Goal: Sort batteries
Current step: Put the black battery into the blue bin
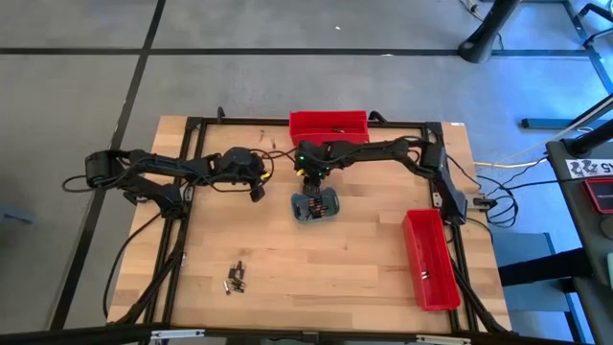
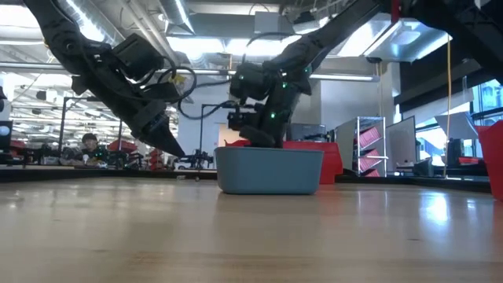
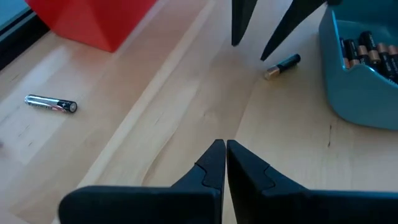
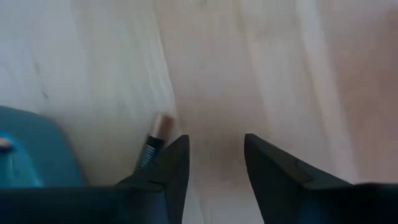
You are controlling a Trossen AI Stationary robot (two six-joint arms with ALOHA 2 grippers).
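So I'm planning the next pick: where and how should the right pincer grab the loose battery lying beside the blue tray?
Grip the loose battery across its round middle, coming straight down from above. It lies flat on the table, just clear of the blue tray, so the copper and dark ends offer little to pinch. The right pincer hangs open almost over it; line its fingers up on either side of the battery's length.
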